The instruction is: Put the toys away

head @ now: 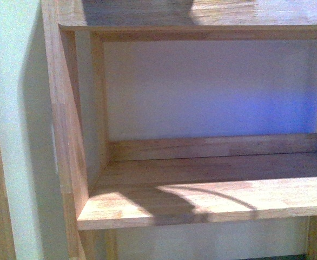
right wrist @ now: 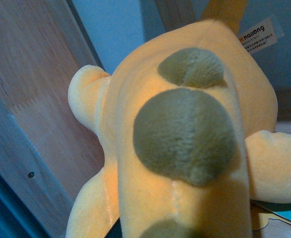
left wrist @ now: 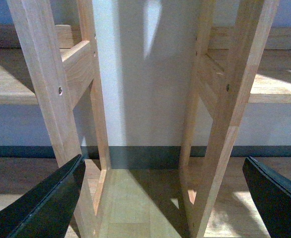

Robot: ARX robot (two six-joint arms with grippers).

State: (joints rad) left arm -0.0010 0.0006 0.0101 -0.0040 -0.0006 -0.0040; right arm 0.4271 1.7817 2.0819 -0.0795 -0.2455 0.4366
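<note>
The orange-yellow plush animal [right wrist: 185, 134] fills the right wrist view, its olive bumps [right wrist: 185, 136] in a row along its back and a white hang tag [right wrist: 260, 33] at its far end. My right gripper is shut on the plush animal; its fingers are hidden under the body. In the left wrist view my left gripper [left wrist: 163, 198] stands open, its dark fingers [left wrist: 46, 203] wide apart with nothing between them, facing wooden shelf legs [left wrist: 225, 99]. Neither gripper nor the toy shows in the front view.
A wooden shelf unit [head: 202, 200] fills the front view, with a board at mid height, a side panel [head: 66, 119] at left and a pale back wall. A wooden panel [right wrist: 36, 109] runs close beside the plush. Below lie wood floor [left wrist: 135, 198] and dark skirting.
</note>
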